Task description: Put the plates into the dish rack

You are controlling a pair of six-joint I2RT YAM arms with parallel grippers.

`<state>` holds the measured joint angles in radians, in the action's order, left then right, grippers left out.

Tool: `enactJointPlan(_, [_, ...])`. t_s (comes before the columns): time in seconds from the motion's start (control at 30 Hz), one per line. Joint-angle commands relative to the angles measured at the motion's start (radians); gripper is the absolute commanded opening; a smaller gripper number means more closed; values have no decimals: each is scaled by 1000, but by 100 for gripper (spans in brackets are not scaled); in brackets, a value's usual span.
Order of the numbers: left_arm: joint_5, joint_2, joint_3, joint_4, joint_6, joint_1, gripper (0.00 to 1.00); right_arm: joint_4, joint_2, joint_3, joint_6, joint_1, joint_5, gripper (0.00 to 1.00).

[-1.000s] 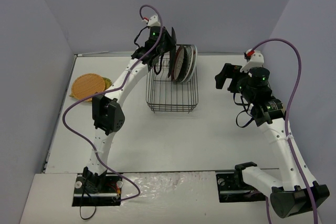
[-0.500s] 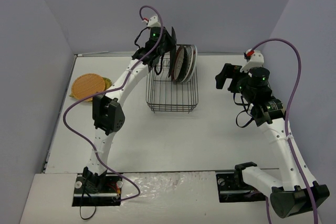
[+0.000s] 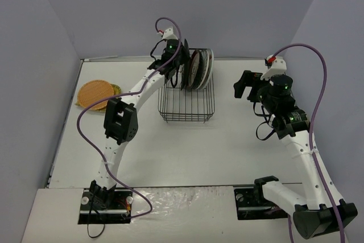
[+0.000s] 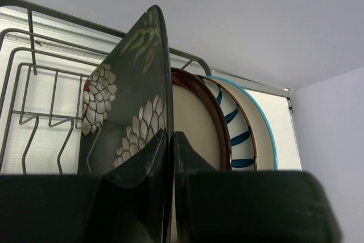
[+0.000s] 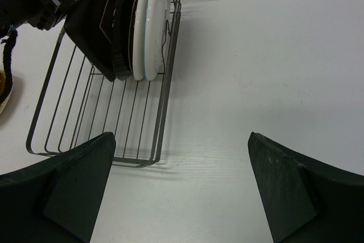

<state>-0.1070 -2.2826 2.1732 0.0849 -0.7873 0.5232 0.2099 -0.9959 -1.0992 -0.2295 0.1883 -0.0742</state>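
Left gripper (image 3: 176,60) grips dark plate (image 3: 183,78) upright in dish rack (image 3: 186,120) near far edge, beside three racked plates (image 3: 201,68). Orange plate (image 3: 94,93) at left edge. Right gripper (image 3: 242,83) hovers toward right edge.

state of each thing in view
left gripper, shut on dark square plate
dark square plate, on edge in dish rack
red-rimmed plate, upright in rack
striped plate, upright in rack
blue-edged plate, upright in rack
orange plate, flat on yellow-green plate
right gripper, open, empty

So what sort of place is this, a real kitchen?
Probably a lab test cell, not a kitchen: plain lilac walls box in a white table, robot arms are bolted at its edge, and no sink is in view.
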Motion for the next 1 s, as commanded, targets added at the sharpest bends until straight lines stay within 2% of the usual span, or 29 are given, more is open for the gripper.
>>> enactJointPlan(0.0, [-18, 77, 17, -226, 19, 9, 0, -57, 16, -2, 15, -9, 16, 100])
enactJointPlan(0.2, [12, 107, -47, -207, 40, 15, 45, -57, 20, -11, 24, -9, 20, 100])
enactJointPlan(0.3, [7, 151, -92, -185, 87, 21, 48, -57, 19, -11, 33, -9, 25, 100])
enactJointPlan(0.5, [2, 265, -183, -155, 155, 27, 72, -55, 16, -29, 39, -10, 8, 100])
enactJointPlan(0.7, [-93, 432, -122, 156, 360, 15, 78, -52, 3, -49, 53, -9, -33, 100])
enactJointPlan(0.9, [-254, 605, -286, 388, 578, -66, 83, -52, 0, -51, 59, -9, -82, 100])
enactJointPlan(0.97, [-269, 639, -370, 446, 597, -129, 83, -52, -4, -51, 55, -7, -100, 100])
